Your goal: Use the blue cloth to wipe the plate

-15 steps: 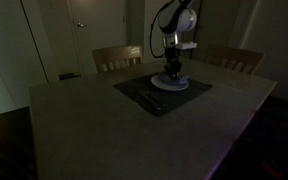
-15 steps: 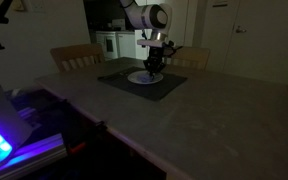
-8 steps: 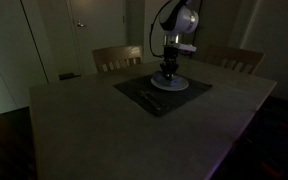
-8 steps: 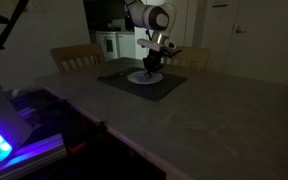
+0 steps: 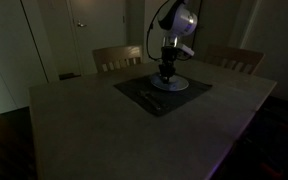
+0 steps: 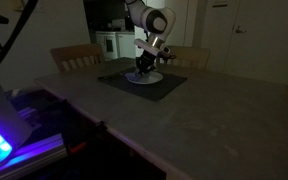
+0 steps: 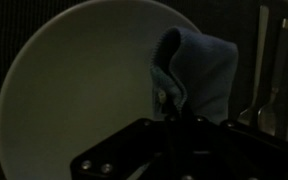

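My pincer down on the plate
My gripper (image 6: 141, 68) points down onto the pale plate (image 6: 151, 78), which lies on a dark placemat (image 6: 132, 87) on the table (image 6: 184, 120); in this gloom it seems pinched on the blue cloth (image 6: 140, 74)

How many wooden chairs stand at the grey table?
2. One wooden chair and the other chair stand at the grey table's far edge, either side of the robot arm. Others may be hidden.
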